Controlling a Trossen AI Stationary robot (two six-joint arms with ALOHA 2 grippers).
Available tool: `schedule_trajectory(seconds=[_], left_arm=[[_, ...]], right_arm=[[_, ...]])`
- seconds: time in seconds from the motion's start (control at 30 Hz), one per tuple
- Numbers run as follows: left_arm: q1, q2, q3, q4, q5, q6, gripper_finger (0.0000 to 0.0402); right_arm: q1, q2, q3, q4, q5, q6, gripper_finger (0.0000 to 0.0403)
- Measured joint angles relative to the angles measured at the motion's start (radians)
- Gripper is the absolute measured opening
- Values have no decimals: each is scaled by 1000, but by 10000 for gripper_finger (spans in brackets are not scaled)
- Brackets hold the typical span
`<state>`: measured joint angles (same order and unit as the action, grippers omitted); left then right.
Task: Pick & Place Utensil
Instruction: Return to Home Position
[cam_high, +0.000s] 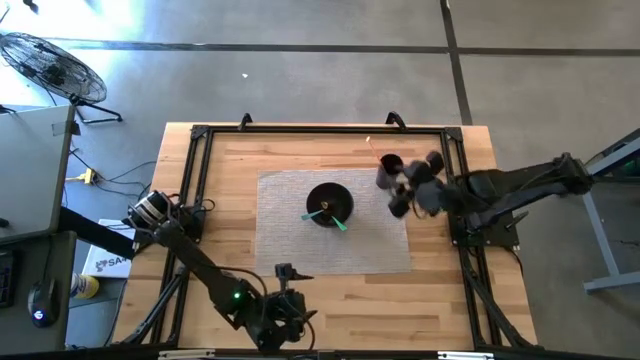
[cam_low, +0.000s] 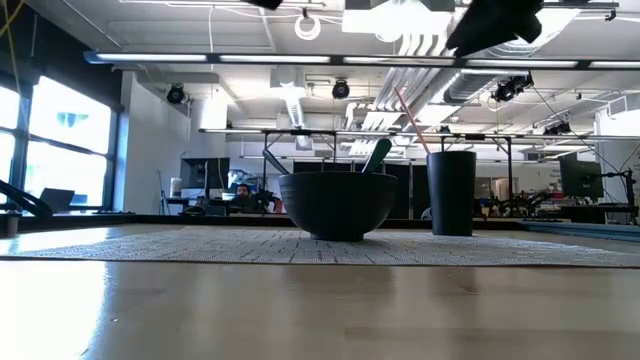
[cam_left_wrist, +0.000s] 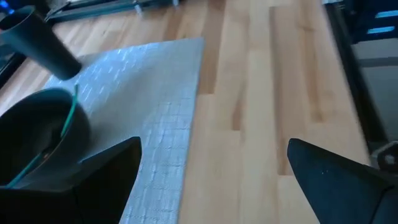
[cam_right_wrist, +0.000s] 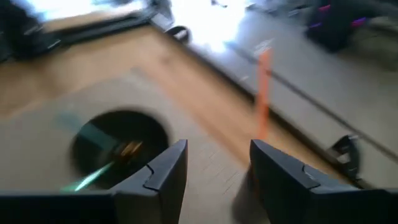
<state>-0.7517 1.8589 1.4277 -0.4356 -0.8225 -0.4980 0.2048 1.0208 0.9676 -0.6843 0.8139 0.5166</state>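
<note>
A black bowl (cam_high: 328, 203) sits on a grey mat (cam_high: 285, 240), with a green utensil (cam_high: 341, 223) leaning out over its rim. To its right stands a tall black cup (cam_high: 387, 172) holding an orange stick-like utensil (cam_high: 371, 147) that leans against its rim. My right gripper (cam_high: 402, 192) moves partly open above the table, just right of the cup. In the right wrist view the bowl lies left of the gap between its fingers (cam_right_wrist: 217, 171) and the orange utensil (cam_right_wrist: 262, 93) at the right finger's tip. My left gripper (cam_high: 285, 318) waits open near the table's near edge.
A black metal frame (cam_high: 195, 140) runs around the wooden table top. Bare wood lies near of the mat (cam_left_wrist: 267, 106) and on both sides of it. In the low view the bowl (cam_low: 337, 205) and cup (cam_low: 451, 192) stand apart, with the right arm (cam_low: 495, 25) above.
</note>
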Motion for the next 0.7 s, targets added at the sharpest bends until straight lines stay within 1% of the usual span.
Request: schedule_trajectory(seconds=[0.1, 0.17, 0.23, 0.33, 0.5, 0.57, 0.6, 0.63, 0.7], left_arm=[[8, 0, 0, -28, -12, -26, 399], [12, 0, 0, -41, -43, -35, 399], [12, -3, 0, -52, -51, -48, 399], [22, -17, -1, -44, -62, -55, 399], [59, -17, -4, -23, -68, -29, 399], [83, -18, -37, 48, -55, -25, 399], [96, -17, -61, 105, -40, -7, 399], [110, -16, -83, 165, -11, 21, 399], [141, -15, -116, 298, 79, 97, 399]], right_arm=[[112, 1, 0, -75, -30, 72, 160], [192, 16, 0, -83, -38, 125, 152], [271, 42, 0, -71, -39, 159, 144], [382, 100, 0, -24, -44, 164, 133], [502, 210, 0, 60, -52, 137, 119], [525, 244, 0, 79, -48, 147, 115], [533, 257, 0, 78, -28, 182, 114], [540, 268, 0, 76, 3, 235, 113], [548, 283, 0, 77, 87, 304, 113]])
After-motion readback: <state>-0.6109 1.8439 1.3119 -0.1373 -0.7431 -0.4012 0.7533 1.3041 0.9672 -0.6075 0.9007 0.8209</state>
